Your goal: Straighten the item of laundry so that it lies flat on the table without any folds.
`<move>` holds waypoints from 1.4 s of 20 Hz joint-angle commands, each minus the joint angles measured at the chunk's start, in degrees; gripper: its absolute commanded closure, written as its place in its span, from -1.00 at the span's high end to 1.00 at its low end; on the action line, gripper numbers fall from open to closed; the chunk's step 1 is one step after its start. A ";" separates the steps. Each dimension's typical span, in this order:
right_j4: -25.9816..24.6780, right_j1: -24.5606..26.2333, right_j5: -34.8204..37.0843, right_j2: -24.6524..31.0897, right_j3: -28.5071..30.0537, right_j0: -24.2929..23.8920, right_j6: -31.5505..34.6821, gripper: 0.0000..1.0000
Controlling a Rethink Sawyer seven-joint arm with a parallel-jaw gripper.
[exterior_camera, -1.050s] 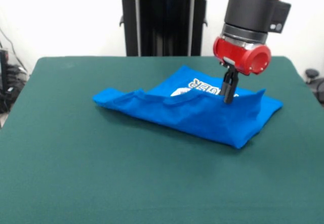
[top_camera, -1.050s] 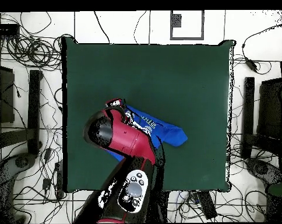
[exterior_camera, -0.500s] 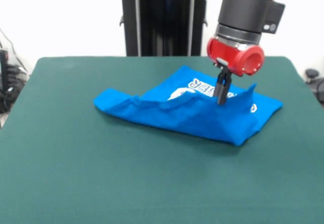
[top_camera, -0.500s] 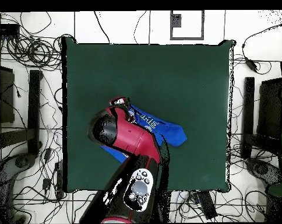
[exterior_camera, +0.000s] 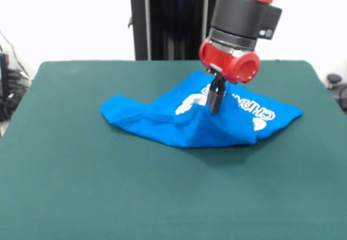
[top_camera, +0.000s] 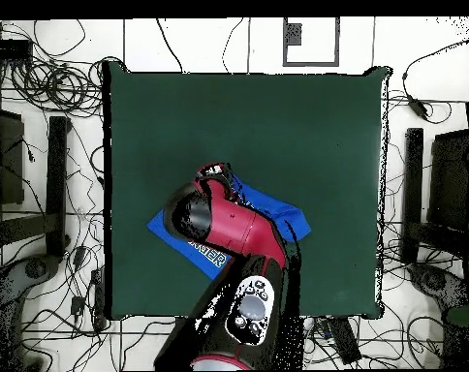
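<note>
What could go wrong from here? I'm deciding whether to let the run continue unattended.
The gripper is shut on a raised fold of the shirt, dragging it across the table. The pinched cloth could slip out, leaving a new crease. The bunched layers at the front edge may just slide along folded instead of opening. The arm hides much of the shirt from overhead, so progress is hard to check.

Even, bright, diffuse light is seen in the front view; the white wall behind is washed out. A soft shadow is cast on the table (exterior_camera: 81, 196) beneath the near edge of the shirt (exterior_camera: 179, 129). Slight softness is noted throughout. In the overhead view, the floor is overexposed, while the table (top_camera: 306, 136) is rendered dark.
</note>
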 commanded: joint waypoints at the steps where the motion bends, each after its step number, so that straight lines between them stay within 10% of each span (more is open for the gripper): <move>1: 0.02 4.94 0.07 5.98 -3.00 0.06 5.03 -1.00; 28: 14.53 11.52 -14.32 6.16 -2.96 4.67 14.08 -1.00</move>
